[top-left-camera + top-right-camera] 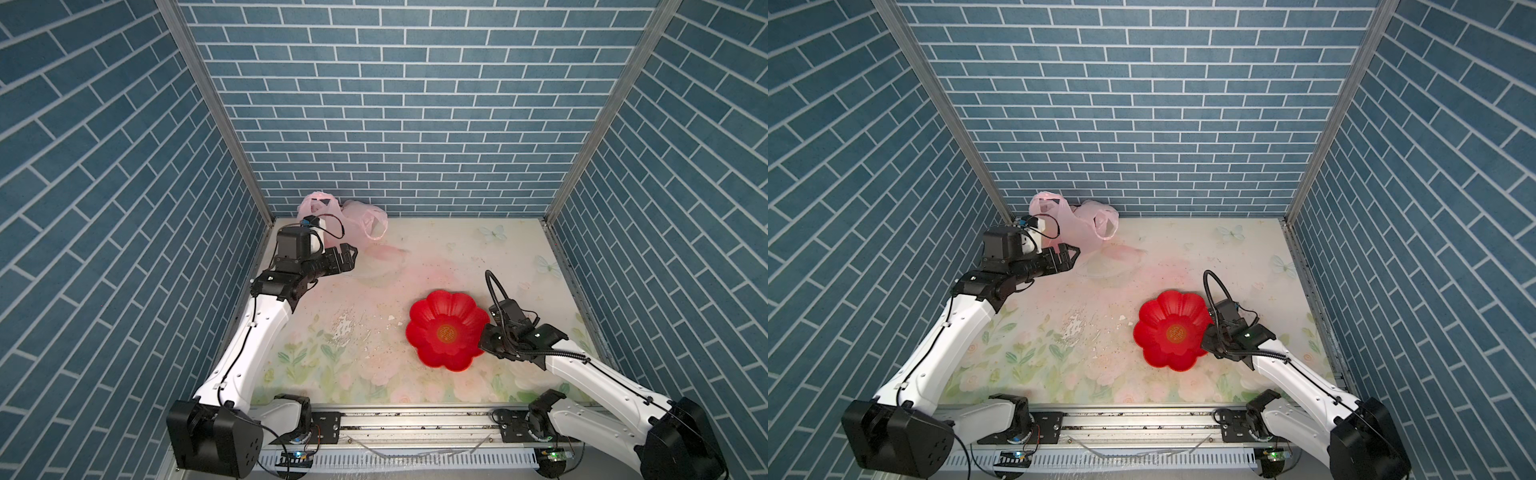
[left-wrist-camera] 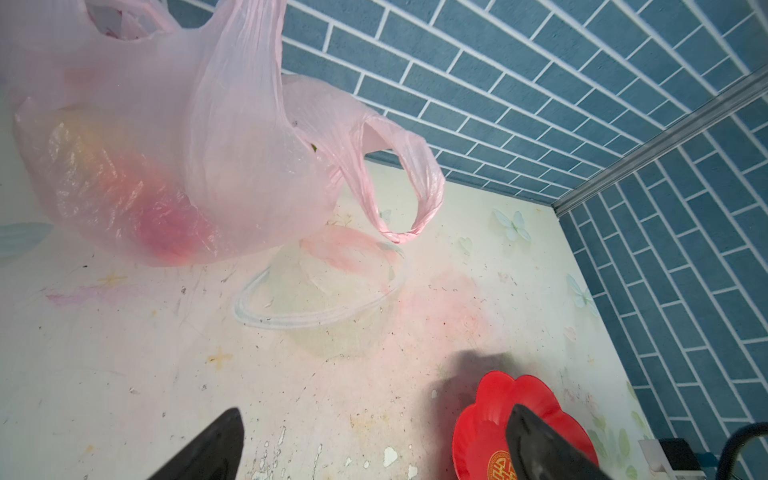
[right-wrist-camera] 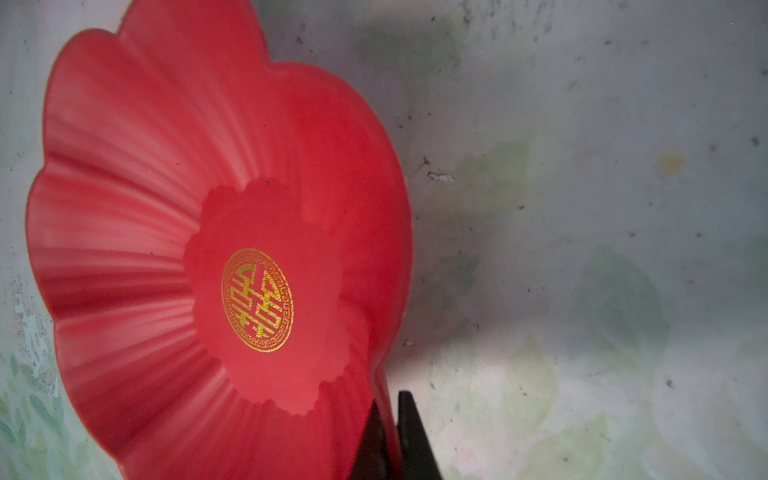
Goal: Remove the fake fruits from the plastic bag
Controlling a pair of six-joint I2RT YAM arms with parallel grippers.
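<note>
Your plastic bag sits at the back of the desk, left of centre in both top views and close against the brick wall. Nothing has come out of it yet. The fake fruits show only in the left wrist view, as a blurred yellow, orange and red mass behind the film in the bag's lower left bulge; you cannot count them or tell them apart from here. Your left hand hangs just beside the bag, on its lower right in a top view, with its jaws wide apart and holding nothing. Your right hand is far off at the lower right, closed narrow on the rim of the red bowl. The right wrist view shows that rim between its two dark fingers. The bowl itself has nothing in it. Expect the bag to be very light, soft and slick. It will probably crumple, slide along the desk and follow whatever pulls it rather than stay put. The loop handle at the centre right of the left wrist view stands clear of the desk and looks like the easiest place to pinch, since the film is bunched and thicker there. The open mouth at the upper left of that view is a second choice. The fruits are likely light, smooth and round, so they may roll once free. Grip each across its middle, not through the film.
</note>
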